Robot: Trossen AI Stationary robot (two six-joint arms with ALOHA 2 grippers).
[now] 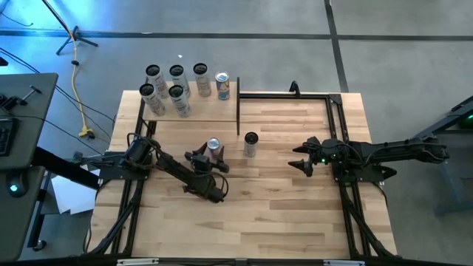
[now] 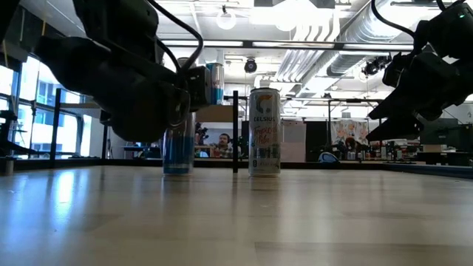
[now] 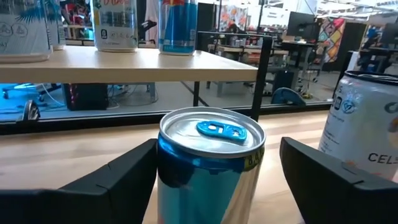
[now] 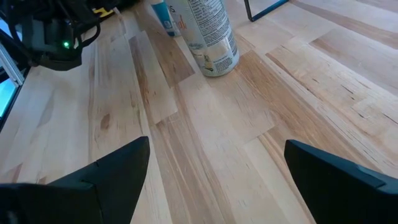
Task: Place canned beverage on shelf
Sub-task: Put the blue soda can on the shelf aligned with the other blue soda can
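Straddling the blue can (image 3: 210, 165) mid-bench, my left tool (image 1: 215, 158) is open, nothing gripped. I'd close squarely on its body before lifting to the shelf (image 1: 199, 111). Right tool (image 1: 303, 164) open, idle.

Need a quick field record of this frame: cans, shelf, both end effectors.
shelf: pale board at table's far left, six cans on it
blue can: on table, between open fingers of left end effector, not clamped
white can: upright on table, right of blue can, free
right end effector: open, empty, right of white can
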